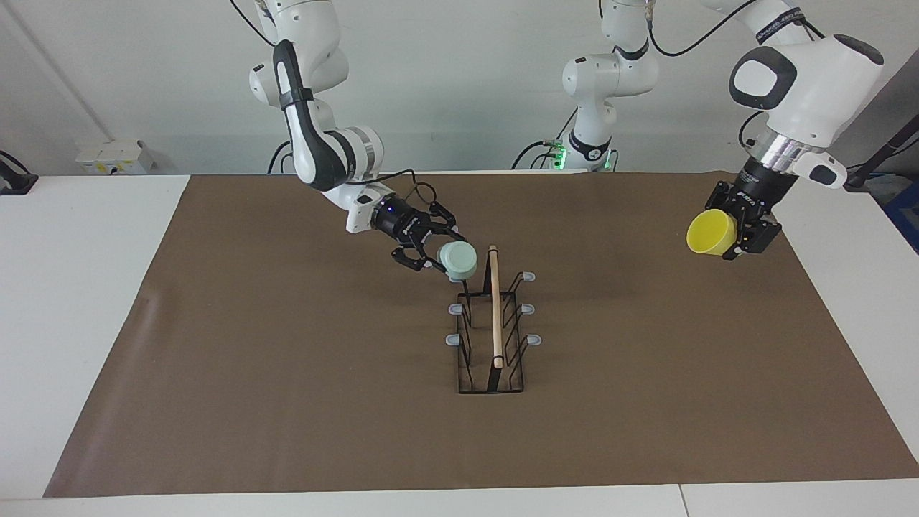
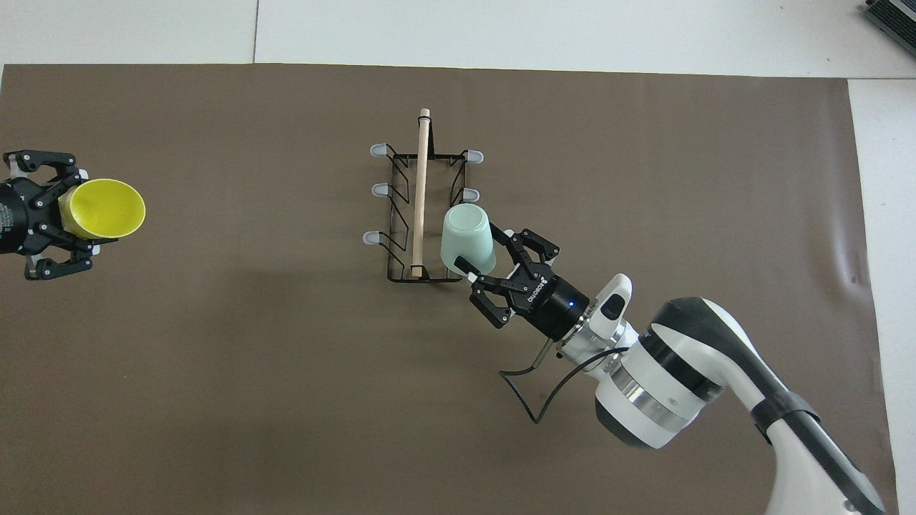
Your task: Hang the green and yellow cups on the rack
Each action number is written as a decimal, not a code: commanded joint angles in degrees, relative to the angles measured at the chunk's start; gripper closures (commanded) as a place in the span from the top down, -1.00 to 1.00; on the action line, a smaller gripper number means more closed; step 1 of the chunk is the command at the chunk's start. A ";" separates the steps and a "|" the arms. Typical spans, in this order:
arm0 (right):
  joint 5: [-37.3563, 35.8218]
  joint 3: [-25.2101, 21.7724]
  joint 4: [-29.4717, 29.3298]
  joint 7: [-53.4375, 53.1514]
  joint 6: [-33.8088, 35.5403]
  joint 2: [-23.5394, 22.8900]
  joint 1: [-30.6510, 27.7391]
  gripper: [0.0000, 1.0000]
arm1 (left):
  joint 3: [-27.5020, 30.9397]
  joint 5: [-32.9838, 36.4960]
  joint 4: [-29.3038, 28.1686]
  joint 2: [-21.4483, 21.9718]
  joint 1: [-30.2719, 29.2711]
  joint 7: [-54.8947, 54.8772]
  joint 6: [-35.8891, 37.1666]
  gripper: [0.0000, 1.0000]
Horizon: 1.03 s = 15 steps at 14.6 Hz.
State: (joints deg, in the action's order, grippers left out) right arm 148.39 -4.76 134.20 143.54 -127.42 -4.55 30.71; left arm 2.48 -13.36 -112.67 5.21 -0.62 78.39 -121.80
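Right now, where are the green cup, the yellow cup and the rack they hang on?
green cup (image 2: pixel 469 239), overhead view, on its side wall.
yellow cup (image 1: pixel 709 233), facing view, on its open mouth.
rack (image 1: pixel 495 309), facing view, on its wooden top rod.

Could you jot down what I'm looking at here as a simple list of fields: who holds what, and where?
right gripper: shut on the green cup, held bottom-up over the rack's prong nearest the robots
left gripper: shut on the yellow cup, up in the air over the brown mat, at its own end
rack: mid-table, no cup hung yet
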 commanded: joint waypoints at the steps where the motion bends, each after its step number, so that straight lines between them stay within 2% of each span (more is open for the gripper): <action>1: 6.92 0.54 -1.92 4.20 -1.08 -1.25 -1.18 -1.00 | -2.13 3.94 1.40 -0.64 -0.70 2.65 0.51 -0.25; 5: 4.89 0.45 -2.10 4.38 -1.16 -1.34 -2.23 -1.00 | -3.89 11.84 5.61 -2.65 -0.52 9.49 0.95 -0.25; 9: 5.50 0.62 -2.10 4.47 -1.87 -1.26 -1.53 -1.00 | -7.40 18.61 4.83 -2.57 -0.61 13.28 0.34 -0.25; 15: 6.03 0.62 -1.49 4.90 -1.78 -1.52 -1.09 -1.00 | -9.25 25.74 4.39 -2.49 -0.44 15.83 0.60 -0.23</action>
State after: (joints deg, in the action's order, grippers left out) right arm 148.22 -4.50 132.93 144.76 -128.45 -5.41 29.11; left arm -5.95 10.05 -108.77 2.92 -0.60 92.91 -121.83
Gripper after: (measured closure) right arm 0.322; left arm 0.317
